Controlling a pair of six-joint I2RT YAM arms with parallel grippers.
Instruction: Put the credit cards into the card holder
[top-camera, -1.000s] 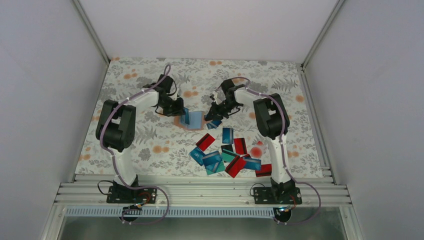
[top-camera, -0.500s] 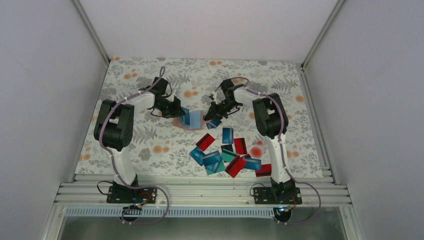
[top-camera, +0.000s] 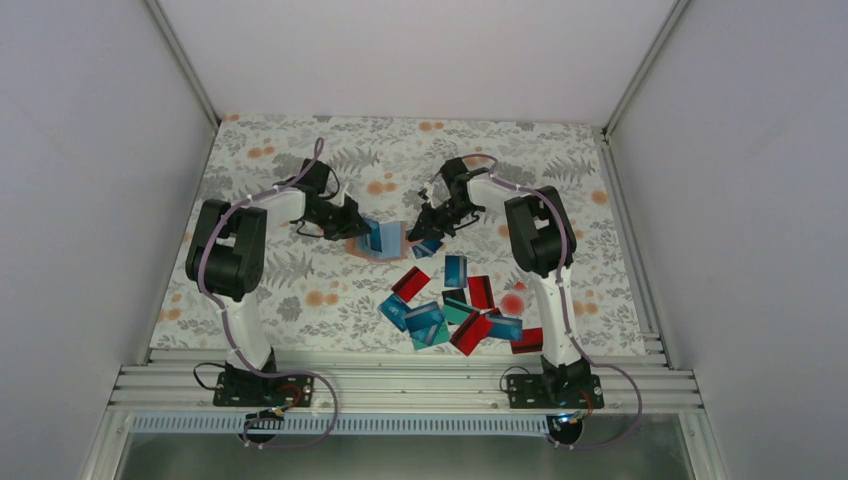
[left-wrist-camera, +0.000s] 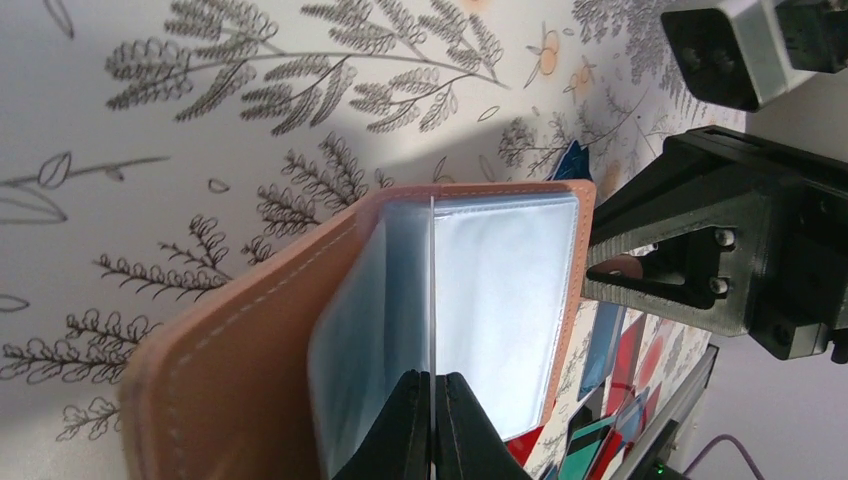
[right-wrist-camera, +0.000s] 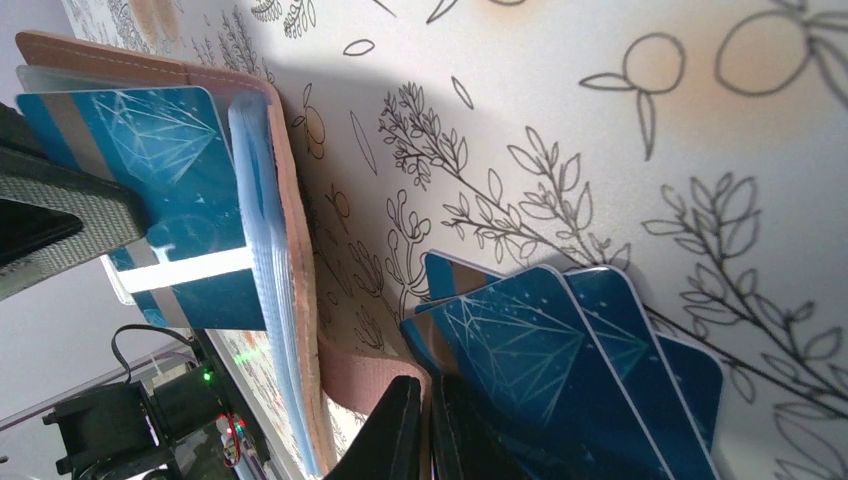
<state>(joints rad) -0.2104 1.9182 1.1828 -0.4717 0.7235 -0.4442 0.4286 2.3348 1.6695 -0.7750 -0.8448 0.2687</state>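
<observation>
The tan card holder (top-camera: 386, 241) lies open mid-table between both grippers. My left gripper (top-camera: 357, 227) is shut on one clear sleeve page (left-wrist-camera: 500, 300) of it, holding the page upright; the tan cover (left-wrist-camera: 240, 340) lies below my left gripper (left-wrist-camera: 432, 388). My right gripper (top-camera: 426, 228) is shut on the holder's tan strap (right-wrist-camera: 368, 378), seen at my right gripper (right-wrist-camera: 428, 395). One teal-blue card (right-wrist-camera: 170, 150) sits in a sleeve. Fanned blue cards (right-wrist-camera: 560, 370) lie right beside the right fingers. Several more blue, teal and red credit cards (top-camera: 455, 305) lie nearer the arms.
The floral tablecloth (top-camera: 300, 290) covers the table. White walls close in the left, right and back sides. A metal rail (top-camera: 400, 385) runs along the near edge by the arm bases.
My left arm has shifted slightly to the left while keeping hold of the sleeve page. The right arm and the loose cards have not moved.
</observation>
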